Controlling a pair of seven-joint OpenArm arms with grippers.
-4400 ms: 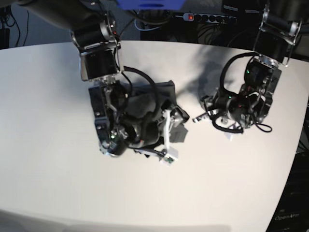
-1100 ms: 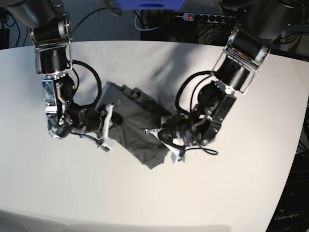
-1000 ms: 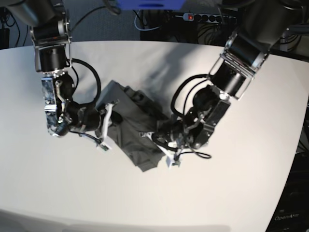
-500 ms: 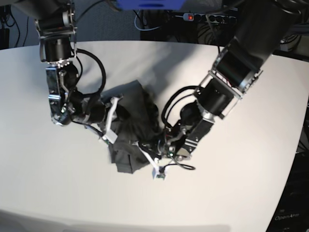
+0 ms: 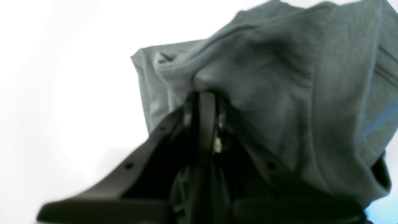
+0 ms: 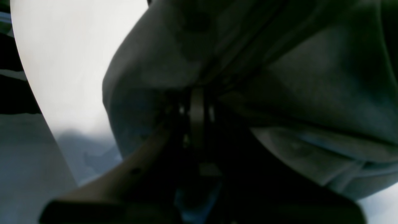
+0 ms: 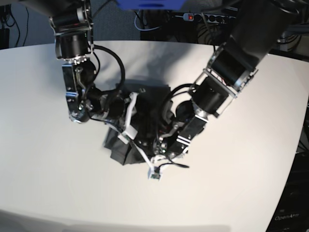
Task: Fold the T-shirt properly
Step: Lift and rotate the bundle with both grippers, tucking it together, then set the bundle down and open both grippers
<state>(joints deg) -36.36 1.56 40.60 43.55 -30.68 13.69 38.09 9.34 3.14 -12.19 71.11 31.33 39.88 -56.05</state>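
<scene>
One T-shirt [image 7: 137,128], two end effectors of mine. My left end effector [image 5: 203,96] is clamped on a bunched grey fold nearest the front edge of the white worktop [image 7: 58,174]. My right end effector [image 6: 196,93] is pinched on another fold beyond it. The shirt sits crumpled mid-worktop, gathered between both; I cannot tell its long axis.

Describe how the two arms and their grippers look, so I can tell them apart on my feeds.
Both arms are built alike: black cylindrical segments with silver-grey joint bands and looping black cables. The left arm is the bulkier one in the base view; the right arm looks slimmer. Each carries a white camera bracket near its tip. Close up, the left gripper and right gripper show narrow dark fingers on black brackets.
</scene>
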